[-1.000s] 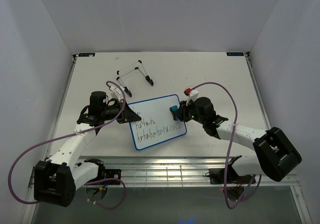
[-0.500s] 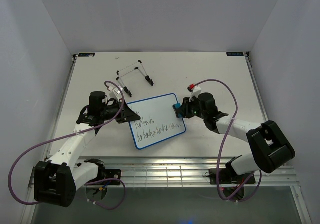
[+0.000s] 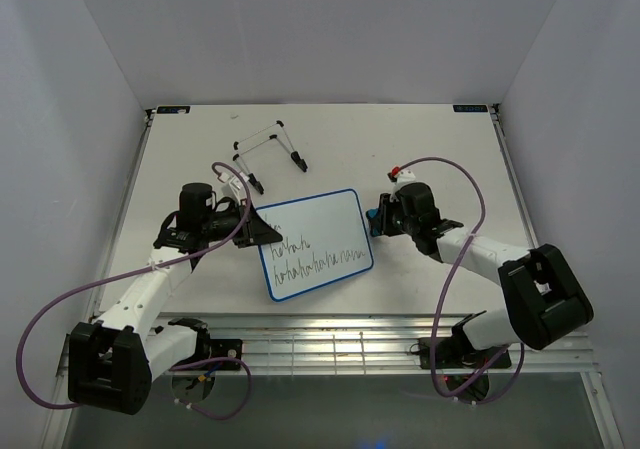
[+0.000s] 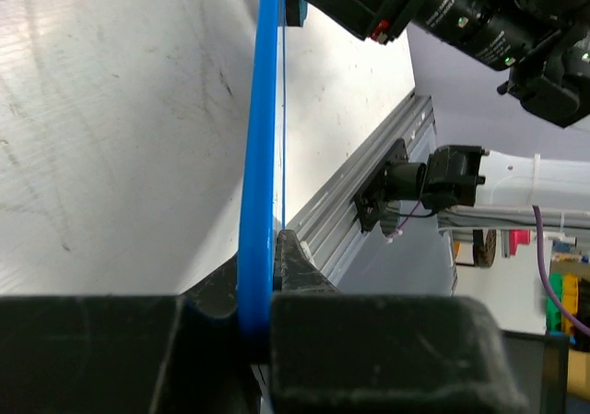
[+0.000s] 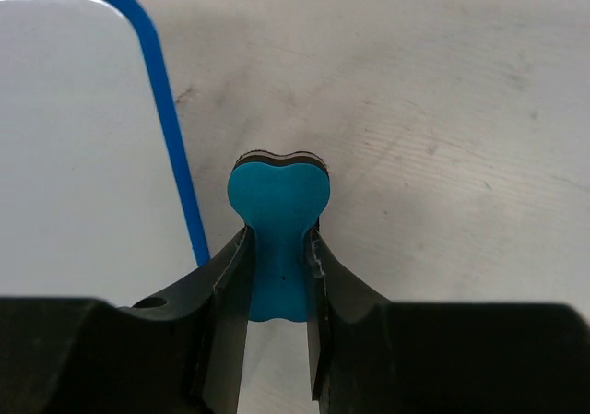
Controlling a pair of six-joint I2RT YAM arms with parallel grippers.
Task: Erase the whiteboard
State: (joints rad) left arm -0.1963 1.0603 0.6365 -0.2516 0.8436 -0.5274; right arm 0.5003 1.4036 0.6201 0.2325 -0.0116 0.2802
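Note:
The whiteboard (image 3: 312, 241) lies mid-table, white with a thin blue frame and two rows of black scribble on its lower half. My left gripper (image 3: 258, 227) is shut on the board's left edge; the left wrist view shows the blue frame (image 4: 259, 174) edge-on, pinched between the jaws. My right gripper (image 3: 376, 219) is shut on the small blue bone-shaped eraser (image 5: 277, 237). The eraser sits over bare table just right of the board's upper right corner (image 5: 157, 73), off the white surface.
A thin wire stand (image 3: 268, 149) with black feet stands at the back of the table, left of centre. White walls close in both sides. An aluminium rail (image 3: 330, 344) runs along the near edge by the arm bases.
My right gripper has carried the eraser rightward, from the board's upper right part off past its right edge onto the table. The left gripper and the board have not moved.

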